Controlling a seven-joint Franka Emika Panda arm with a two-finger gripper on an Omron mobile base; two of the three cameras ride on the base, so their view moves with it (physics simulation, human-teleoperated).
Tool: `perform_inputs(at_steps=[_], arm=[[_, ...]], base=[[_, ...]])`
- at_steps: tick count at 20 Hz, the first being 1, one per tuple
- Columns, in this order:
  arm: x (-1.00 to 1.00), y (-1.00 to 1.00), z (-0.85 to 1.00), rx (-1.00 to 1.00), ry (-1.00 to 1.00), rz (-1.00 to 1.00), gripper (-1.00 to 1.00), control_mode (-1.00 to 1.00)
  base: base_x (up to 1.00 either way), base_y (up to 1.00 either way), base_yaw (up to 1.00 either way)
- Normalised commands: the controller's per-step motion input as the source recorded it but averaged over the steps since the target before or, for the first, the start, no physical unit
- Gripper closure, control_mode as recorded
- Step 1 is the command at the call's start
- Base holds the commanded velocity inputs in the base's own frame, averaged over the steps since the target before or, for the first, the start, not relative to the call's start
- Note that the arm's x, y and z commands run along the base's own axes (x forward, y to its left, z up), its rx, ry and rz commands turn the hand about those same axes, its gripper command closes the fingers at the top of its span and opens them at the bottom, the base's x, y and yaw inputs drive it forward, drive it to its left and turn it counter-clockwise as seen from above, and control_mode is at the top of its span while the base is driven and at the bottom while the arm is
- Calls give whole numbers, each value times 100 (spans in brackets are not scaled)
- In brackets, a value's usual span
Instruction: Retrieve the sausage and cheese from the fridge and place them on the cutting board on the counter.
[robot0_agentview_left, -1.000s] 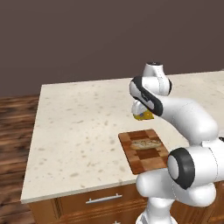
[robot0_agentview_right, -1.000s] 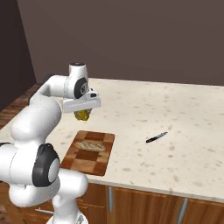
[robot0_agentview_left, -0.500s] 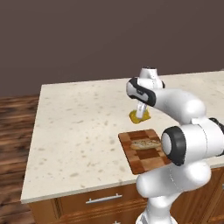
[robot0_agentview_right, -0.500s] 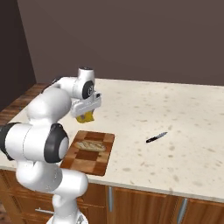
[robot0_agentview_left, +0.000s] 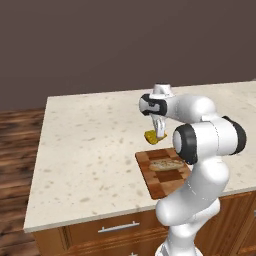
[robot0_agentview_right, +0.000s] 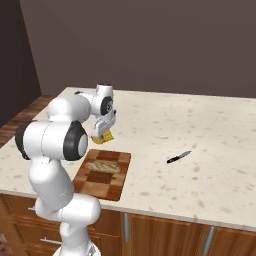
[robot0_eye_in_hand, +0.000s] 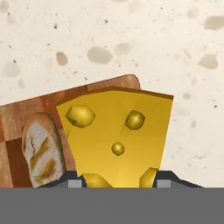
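Left base view: my gripper (robot0_agentview_left: 158, 131) hangs over the counter (robot0_agentview_left: 90, 145), just beyond the far edge of the board (robot0_agentview_left: 165, 172). My own forearm and elbow cover the board's right side and the counter behind it. The fingers are hard to separate at this size, but the cheese (robot0_agentview_left: 153, 137) sits pinched between them, clear of the counter surface. A pale elongated item (robot0_agentview_left: 168, 164) lies on the board; I cannot identify it from here.

Right base view: my gripper (robot0_agentview_right: 104, 130) points down beside my upper arm, which hides the counter (robot0_agentview_right: 210, 150) to the left of it. The cheese (robot0_agentview_right: 102, 137) shows as a yellow wedge under the fingers, above the far edge of the board (robot0_agentview_right: 102, 176). The pale item (robot0_agentview_right: 103, 166) lies across the board's middle. A dark knife (robot0_agentview_right: 179, 157) lies on the counter, well apart to the right.

Hand view: the cheese (robot0_eye_in_hand: 117, 138) stands between my fingertips (robot0_eye_in_hand: 74, 181), which close on its lower end; its bottom is cut off. Behind it, a corner of the board (robot0_eye_in_hand: 35, 105) and a browned, bread-like end of the pale item (robot0_eye_in_hand: 42, 148) show, partly covered by the cheese.
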Motion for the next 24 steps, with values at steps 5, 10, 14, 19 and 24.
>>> perform_inputs(at_steps=[5,10,14,19,24], arm=[[21,0,-35,0,6,5,100,-100],[-16,9,-29,0,6,0,100,-100],[-3,1,-24,0,4,0,100,-100],[4,0,-31,0,4,0,100,-100],[4,0,-28,0,4,0,100,-100]], base=[[0,0,0],[0,0,0],[0,0,0],[0,0,0],[0,0,0]])
